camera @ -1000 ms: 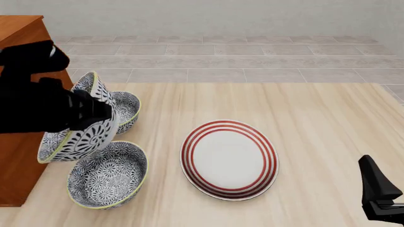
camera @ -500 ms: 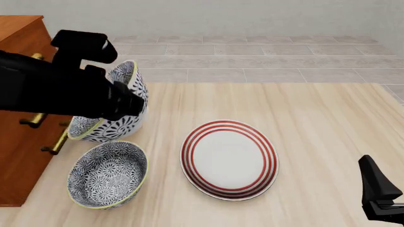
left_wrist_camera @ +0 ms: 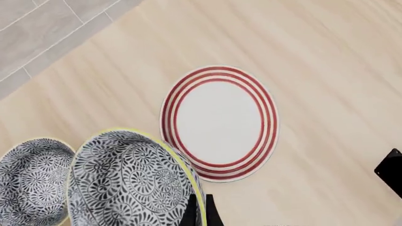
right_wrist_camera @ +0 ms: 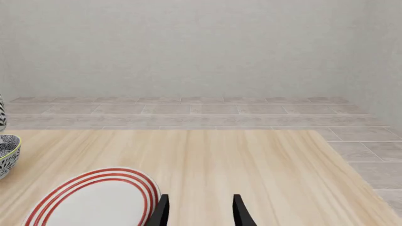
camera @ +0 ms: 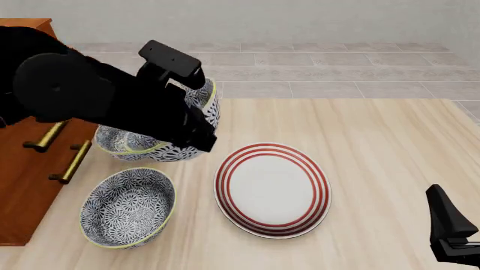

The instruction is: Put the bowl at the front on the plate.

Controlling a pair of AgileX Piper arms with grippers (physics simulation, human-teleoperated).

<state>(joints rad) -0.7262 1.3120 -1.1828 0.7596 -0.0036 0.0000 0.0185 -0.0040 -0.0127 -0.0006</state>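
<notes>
We see that the left gripper (camera: 201, 135) has carried the held blue-and-white floral ceramic bowl (camera: 197, 121) rightward since the earlier frames, from beside the brown wooden cabinet (camera: 30, 185) towards the large white round plate with red rings (camera: 271, 189). The bowl hangs tilted above the light wooden table (camera: 375, 146), just left of the plate and not yet over it. A second floral bowl (camera: 129, 207) rests at the table's front left; a third bowl (camera: 120, 142) sits behind it, largely hidden by the left arm.

The left wrist view shows what the front view hides: two dark fingertips (left_wrist_camera: 199, 213) pinched on the held bowl's yellow-green rim, with the plate beyond. The right wrist view shows the right gripper (right_wrist_camera: 198, 212) with its fingers apart and nothing between them, low at the table's right; the front view cuts it off at the frame's corner, so there we cannot tell its state
</notes>
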